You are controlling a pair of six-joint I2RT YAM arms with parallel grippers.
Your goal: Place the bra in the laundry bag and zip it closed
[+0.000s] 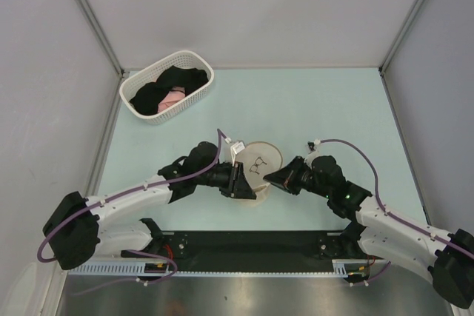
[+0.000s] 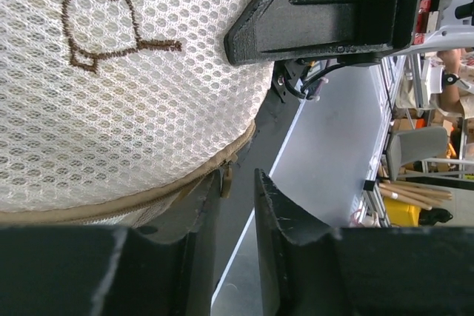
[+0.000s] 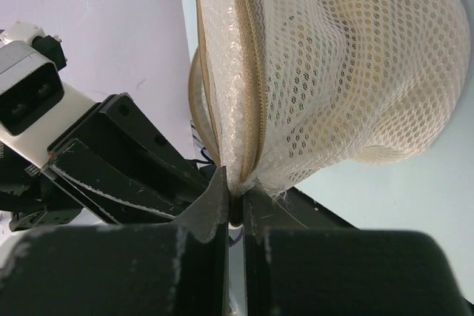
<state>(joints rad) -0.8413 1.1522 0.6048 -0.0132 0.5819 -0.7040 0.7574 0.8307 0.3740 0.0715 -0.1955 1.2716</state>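
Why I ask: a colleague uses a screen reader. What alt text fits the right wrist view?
The right gripper has its jaws pinched shut on the zippered seam of the cream mesh laundry bag, which bulges up and to the right above a pale green table. The black left arm sits at the left, close beside the bag.

Robot lab cell: grey panel walls [image 1: 252,5], aluminium posts [image 1: 91,16], pale green table [image 1: 311,109]; metal racking [image 2: 409,79], clutter beyond.

A white basket [image 1: 189,102] with little holes sits at the far left of the pale green table [image 1: 311,101], near the wall [image 1: 44,72], and inside it lie some black clothes [image 1: 182,78] and one pink piece [image 1: 174,98] tucked between them.
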